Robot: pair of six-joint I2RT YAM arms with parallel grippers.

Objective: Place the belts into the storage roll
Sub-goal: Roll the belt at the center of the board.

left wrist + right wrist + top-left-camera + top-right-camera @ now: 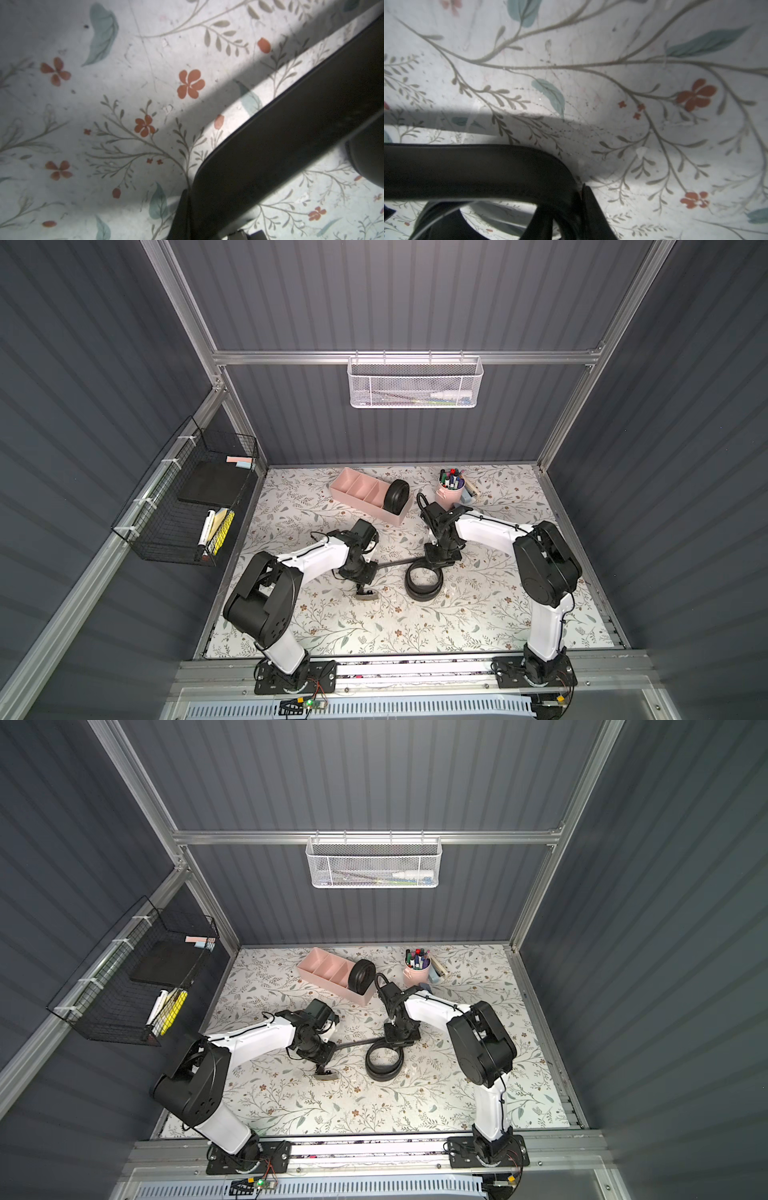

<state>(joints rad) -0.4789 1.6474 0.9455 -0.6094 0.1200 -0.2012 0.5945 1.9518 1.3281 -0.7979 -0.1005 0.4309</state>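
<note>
The storage roll, a pale pink divided tray, lies at the back of the floral table. One belt, rolled like a tyre, stands in the tray's right end compartment. The other belt lies mid-table as a loose coil, and a straight tail runs left from it. My left gripper is shut on that tail, close to the metal buckle. At the coil's far rim my right gripper straddles the band. One of its fingers stands a sliver off the band.
A pink cup of markers stands behind my right arm, with small items beside it. A black wire basket hangs on the left wall. A white mesh basket hangs on the back rail.
</note>
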